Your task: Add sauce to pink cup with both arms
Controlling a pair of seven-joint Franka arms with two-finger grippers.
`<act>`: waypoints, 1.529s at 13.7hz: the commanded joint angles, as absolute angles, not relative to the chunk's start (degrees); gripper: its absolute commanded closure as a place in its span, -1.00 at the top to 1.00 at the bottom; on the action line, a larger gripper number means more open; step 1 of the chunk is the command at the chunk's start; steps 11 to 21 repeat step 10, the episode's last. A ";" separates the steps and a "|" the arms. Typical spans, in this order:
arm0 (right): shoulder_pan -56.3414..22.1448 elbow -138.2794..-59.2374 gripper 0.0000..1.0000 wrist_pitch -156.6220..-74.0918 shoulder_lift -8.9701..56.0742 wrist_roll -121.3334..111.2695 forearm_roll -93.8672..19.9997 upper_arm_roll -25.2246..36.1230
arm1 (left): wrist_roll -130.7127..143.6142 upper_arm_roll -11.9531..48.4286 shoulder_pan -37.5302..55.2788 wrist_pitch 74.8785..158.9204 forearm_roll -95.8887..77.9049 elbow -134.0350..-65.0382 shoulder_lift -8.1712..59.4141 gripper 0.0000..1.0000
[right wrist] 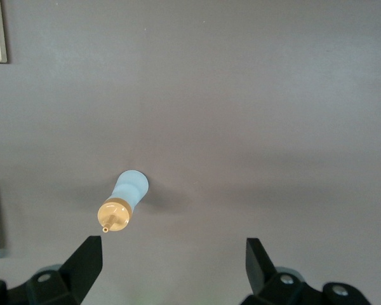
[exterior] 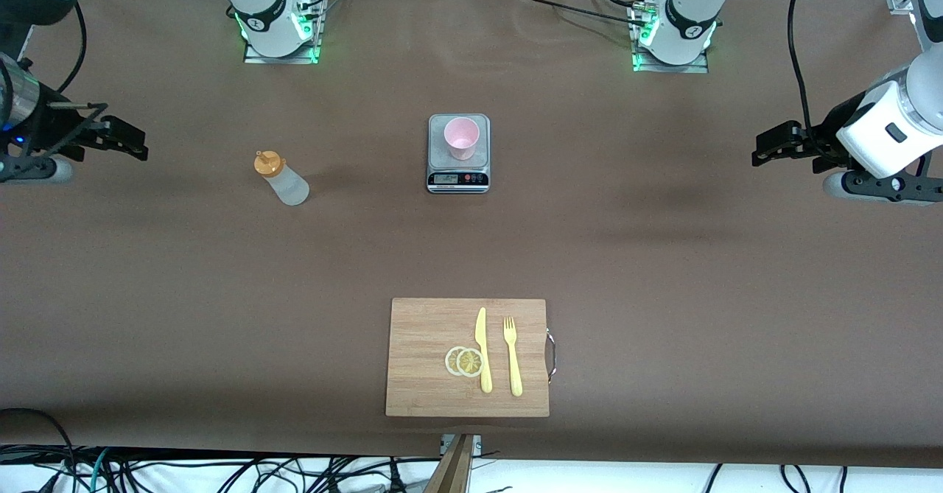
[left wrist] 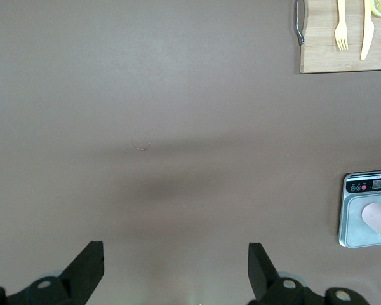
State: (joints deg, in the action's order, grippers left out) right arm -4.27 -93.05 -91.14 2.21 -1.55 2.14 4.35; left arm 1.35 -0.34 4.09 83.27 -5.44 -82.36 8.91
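Note:
The sauce bottle (exterior: 281, 178), translucent whitish with an orange nozzle cap, stands upright on the table toward the right arm's end, beside the scale. It also shows in the right wrist view (right wrist: 124, 200). The pink cup (exterior: 462, 138) stands upright on the scale, and its edge shows in the left wrist view (left wrist: 380, 219). My right gripper (exterior: 136, 143) is open and empty above the table's right-arm end, apart from the bottle; its own view (right wrist: 173, 260) shows the jaws wide apart. My left gripper (exterior: 762, 150) is open and empty above the left-arm end, also seen in its own view (left wrist: 176, 264).
A small grey kitchen scale (exterior: 458, 176) sits at mid-table under the cup. A wooden cutting board (exterior: 427, 390) lies near the front edge with a yellow knife (exterior: 482, 349), a yellow fork (exterior: 512, 357) and two lemon slices (exterior: 464, 361).

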 commanded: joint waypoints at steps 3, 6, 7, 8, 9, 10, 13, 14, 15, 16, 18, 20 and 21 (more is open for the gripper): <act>-2.20 -90.62 1.00 -88.07 1.41 -0.09 2.11 3.52 | 0.35 -0.44 4.48 82.88 -4.13 -82.00 8.96 1.00; -2.29 -90.09 1.00 -87.63 1.76 1.58 -0.52 4.65 | 0.35 -0.35 4.48 82.88 -4.13 -82.00 8.96 1.00; -2.29 -90.09 1.00 -87.63 1.84 1.58 -1.14 4.83 | 0.35 -0.44 4.48 82.88 -4.13 -82.00 8.96 1.00; -2.29 -90.17 1.00 -87.63 1.85 1.67 -1.32 4.83 | 0.35 -0.44 4.48 82.88 -4.13 -82.00 8.96 1.00; -2.29 -90.09 1.00 -87.63 1.85 1.67 -1.23 5.01 | 0.35 -0.44 4.48 82.88 -4.13 -82.00 8.96 1.00; -2.37 -90.17 1.00 -87.54 1.76 1.50 -1.23 5.10 | 0.44 -0.44 4.48 82.88 -4.13 -82.00 8.96 1.00; -2.37 -90.17 1.00 -87.54 1.76 1.50 -1.23 5.10 | 0.44 -0.44 4.48 82.88 -4.13 -82.00 8.96 1.00; -2.37 -90.17 1.00 -87.54 1.76 1.50 -1.23 5.10 | 0.44 -0.44 4.48 82.88 -4.13 -82.00 8.96 1.00; -2.37 -90.17 1.00 -87.54 1.76 1.50 -1.23 5.10 | 0.44 -0.44 4.48 82.88 -4.13 -82.00 8.96 1.00; -2.37 -90.17 1.00 -87.54 1.76 1.50 -1.23 5.10 | 0.44 -0.44 4.48 82.88 -4.13 -82.00 8.96 1.00; -2.37 -90.17 1.00 -87.54 1.76 1.50 -1.23 5.10 | 0.44 -0.44 4.48 82.88 -4.13 -82.00 8.96 1.00; -2.37 -90.17 1.00 -87.54 1.76 1.50 -1.23 5.10 | 0.44 -0.44 4.48 82.88 -4.13 -82.00 8.96 1.00; -2.37 -90.17 1.00 -87.54 1.76 1.50 -1.23 5.10 | 0.44 -0.44 4.48 82.88 -4.13 -82.00 8.96 1.00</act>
